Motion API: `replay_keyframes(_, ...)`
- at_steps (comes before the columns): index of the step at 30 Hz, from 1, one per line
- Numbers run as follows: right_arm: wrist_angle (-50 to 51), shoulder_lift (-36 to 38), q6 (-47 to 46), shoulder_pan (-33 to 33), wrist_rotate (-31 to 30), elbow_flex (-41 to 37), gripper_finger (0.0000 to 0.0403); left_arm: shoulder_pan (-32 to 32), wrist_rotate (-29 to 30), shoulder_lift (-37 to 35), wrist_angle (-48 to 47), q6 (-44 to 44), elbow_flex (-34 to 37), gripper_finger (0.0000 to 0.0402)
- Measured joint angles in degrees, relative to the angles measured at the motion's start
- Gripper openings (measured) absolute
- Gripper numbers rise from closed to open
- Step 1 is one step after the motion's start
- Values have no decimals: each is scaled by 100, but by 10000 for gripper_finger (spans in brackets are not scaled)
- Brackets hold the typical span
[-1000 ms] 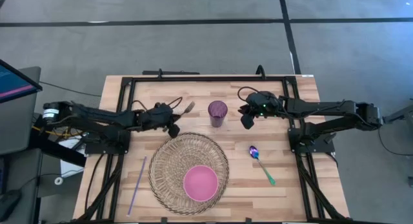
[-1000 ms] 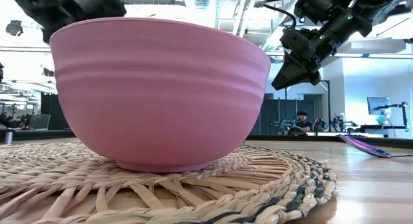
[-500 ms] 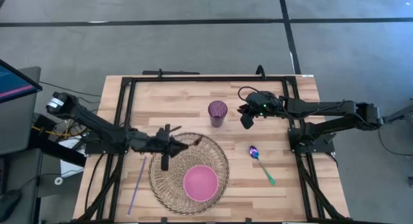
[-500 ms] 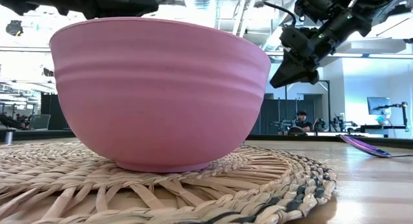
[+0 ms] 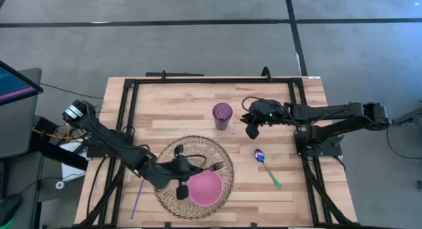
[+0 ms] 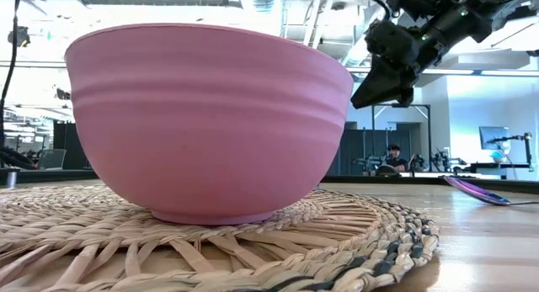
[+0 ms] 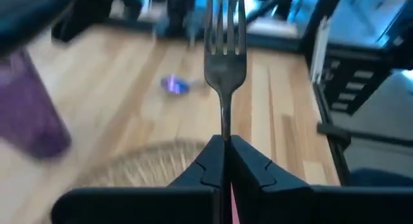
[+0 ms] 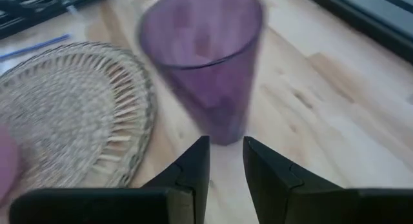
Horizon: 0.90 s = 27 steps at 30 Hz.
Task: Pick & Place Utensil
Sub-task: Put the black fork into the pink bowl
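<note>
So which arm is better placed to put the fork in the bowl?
Left. Its claw is shut on the fork right beside the bowl; the right claw sits empty by the cup.

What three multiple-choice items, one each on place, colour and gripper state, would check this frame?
1. Where does the pink bowl sit?
A. on the woven mat
B. on bare wood beside the spoon
C. inside the cup

2. What colour is the cup?
A. green
B. purple
C. white

3. What is the left gripper doing?
A. open and empty
B. shut on the fork
C. shut on the spoon

Answers: 1 A, the high view shows the bowl within the mat's rim. 2 B, the cup is translucent purple. 3 B, the left wrist view shows the fork's handle clamped between the fingers while the spoon lies on the table.
</note>
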State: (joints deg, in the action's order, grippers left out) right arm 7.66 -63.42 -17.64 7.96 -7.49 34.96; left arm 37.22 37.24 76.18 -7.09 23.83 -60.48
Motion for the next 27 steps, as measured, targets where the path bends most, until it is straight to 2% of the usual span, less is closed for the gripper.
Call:
replay_keyframes(4,-53,0,1,-325,1,-2,87,-86,-840,495,-1406,1249,-714,9)
replay_keyframes(8,-161,0,1,-595,2,-2,87,-205,-2072,981,-1919,1606,-763,10)
replay_keyframes(12,-431,0,1,-795,7,-2,87,-322,-2818,1390,-2209,1995,-763,14)
replay_keyframes(17,-982,-1,14,-1017,9,-4,87,-564,-3409,1628,-2205,2196,-763,16)
replay_keyframes(24,-1732,-281,1,-1586,12,-1,87,-1047,-3897,1529,-2202,2321,-763,17)
replay_keyframes(27,-2182,-539,4,-1906,312,3,87,-1236,-4211,1528,-2205,2399,-762,17)
